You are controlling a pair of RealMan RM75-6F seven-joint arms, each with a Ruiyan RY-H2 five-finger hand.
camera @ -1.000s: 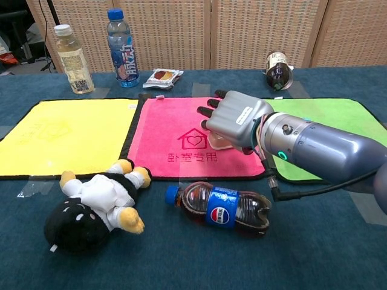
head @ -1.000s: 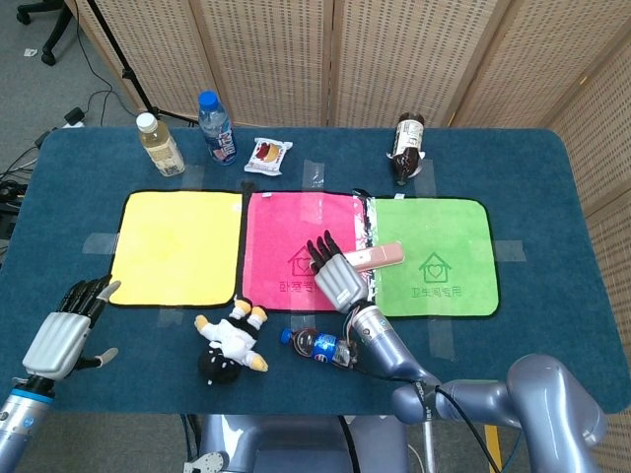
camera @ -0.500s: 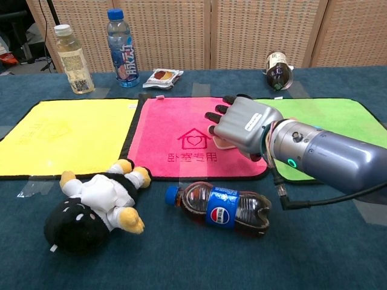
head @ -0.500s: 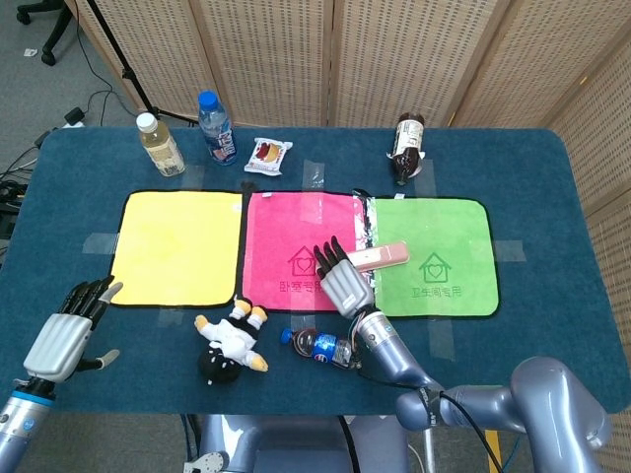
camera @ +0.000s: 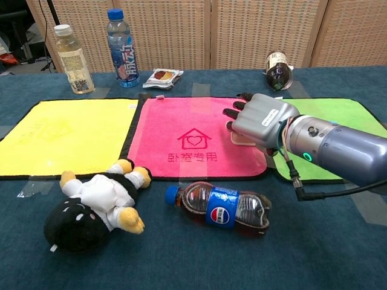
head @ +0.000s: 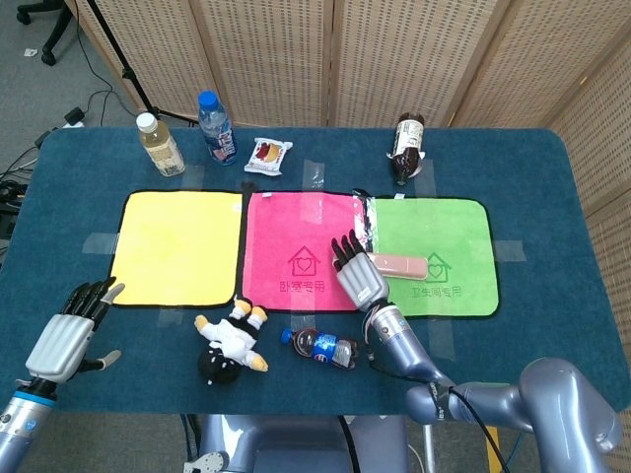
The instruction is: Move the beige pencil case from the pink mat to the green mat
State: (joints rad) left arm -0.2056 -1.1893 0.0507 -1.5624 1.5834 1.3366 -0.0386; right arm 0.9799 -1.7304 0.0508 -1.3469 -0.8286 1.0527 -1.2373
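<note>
The right hand (head: 357,276) has its fingers spread, lying against the left end of the beige pencil case (head: 396,266) and moving it to the right. The case is partly over the green mat (head: 463,241), partly over the pink mat (head: 286,227). The move is not done yet; the case still has to clear the pink mat.

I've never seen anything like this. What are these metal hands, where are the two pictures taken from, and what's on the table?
They belong to a two-armed robot steered by a person. One camera looks down from its head, the other forward from its chest. On the blue table lie a yellow mat, a pink mat and a green mat, plus bottles, a snack packet and a plush toy. The right hand sits beside a beige pencil case, which is partly over the pink mat and partly over the green mat; whether it grips it is unclear. The left hand is open, holding nothing.
</note>
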